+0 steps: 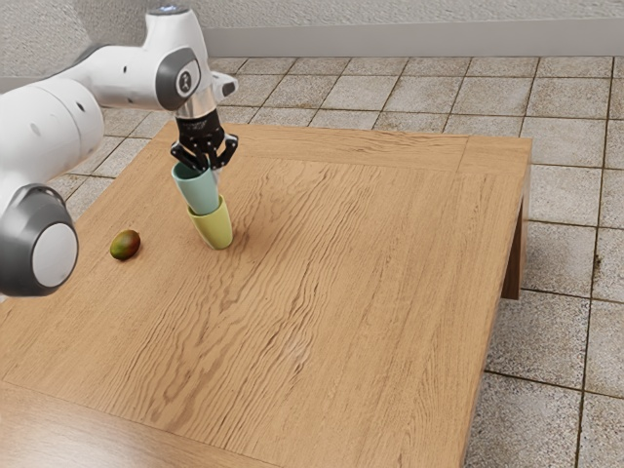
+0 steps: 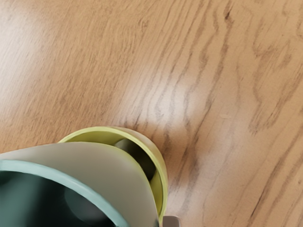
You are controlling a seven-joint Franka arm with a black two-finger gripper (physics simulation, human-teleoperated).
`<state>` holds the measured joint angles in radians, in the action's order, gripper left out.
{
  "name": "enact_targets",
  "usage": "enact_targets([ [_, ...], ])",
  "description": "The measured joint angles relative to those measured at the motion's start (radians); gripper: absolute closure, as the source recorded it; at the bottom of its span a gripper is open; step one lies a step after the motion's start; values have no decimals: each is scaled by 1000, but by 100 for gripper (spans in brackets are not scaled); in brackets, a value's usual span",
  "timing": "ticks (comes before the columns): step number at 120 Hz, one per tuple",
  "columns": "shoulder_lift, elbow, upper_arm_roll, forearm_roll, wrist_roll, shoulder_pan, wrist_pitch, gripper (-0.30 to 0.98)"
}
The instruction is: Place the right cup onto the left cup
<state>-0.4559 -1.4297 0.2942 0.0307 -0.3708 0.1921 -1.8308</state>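
Stone tiles (image 1: 546, 258) surround the wooden table (image 1: 341, 292), and the white arm (image 1: 132, 78) reaches over its far part. At the arm's end the gripper (image 1: 209, 168) looks clamped on the wall of the teal cup (image 1: 199, 192), near its rim. That cup is over the yellow cup (image 1: 214, 228), its base at or just inside the mouth; how deep is hidden. A mango (image 1: 125, 245) lies well apart. The step in hand seems to be nesting. Since the wrist view shows a gap along one side of the yellow rim, a slight nudge toward that gap should centre the teal base. Then lower it straight and slowly, without twisting; a sideways push could tip the yellow cup. Let go only once it sits firmly, and lift straight up so the rim doesn't catch.
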Motion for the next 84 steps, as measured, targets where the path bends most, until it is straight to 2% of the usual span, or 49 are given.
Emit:
enact_targets([
  [7,-4,0,0,3,1,-1,0,77],
  [26,-5,0,0,25,4,-2,-1,42],
  [41,5,3,2,29,6,-1,1,24],
  [68,120,25,0,16,16,19,38,9],
  [84,232,0,-44,7,137,34,85,6],
])
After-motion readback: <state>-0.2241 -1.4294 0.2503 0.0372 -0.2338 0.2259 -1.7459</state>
